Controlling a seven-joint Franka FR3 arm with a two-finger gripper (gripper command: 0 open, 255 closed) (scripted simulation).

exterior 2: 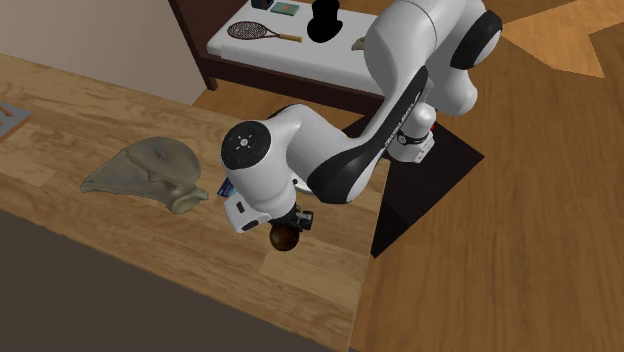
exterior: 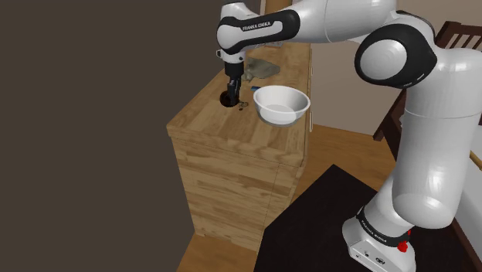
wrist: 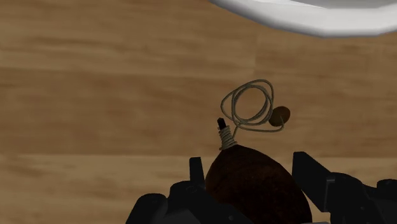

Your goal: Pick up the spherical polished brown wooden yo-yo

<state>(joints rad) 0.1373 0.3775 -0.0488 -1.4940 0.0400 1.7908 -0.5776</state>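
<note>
Yo-yo (wrist: 254, 188): dark brown, rounded, dully glossy like polished wood, clasped at its flanks between the black fingers (wrist: 312, 175) of the gripper (wrist: 249, 164), low at the plank-grained counter top (wrist: 95, 95) near that top's left edge in the shoulder view; judged a side grip suited to a straight lift. Just beyond, pale string (wrist: 248, 108) wound at the neck, lying slack in loose loops and ending in a small brown bead (wrist: 279, 116), so likely to trail. Further right, smooth white bowl (exterior: 266, 114), apart from the grip.
</note>
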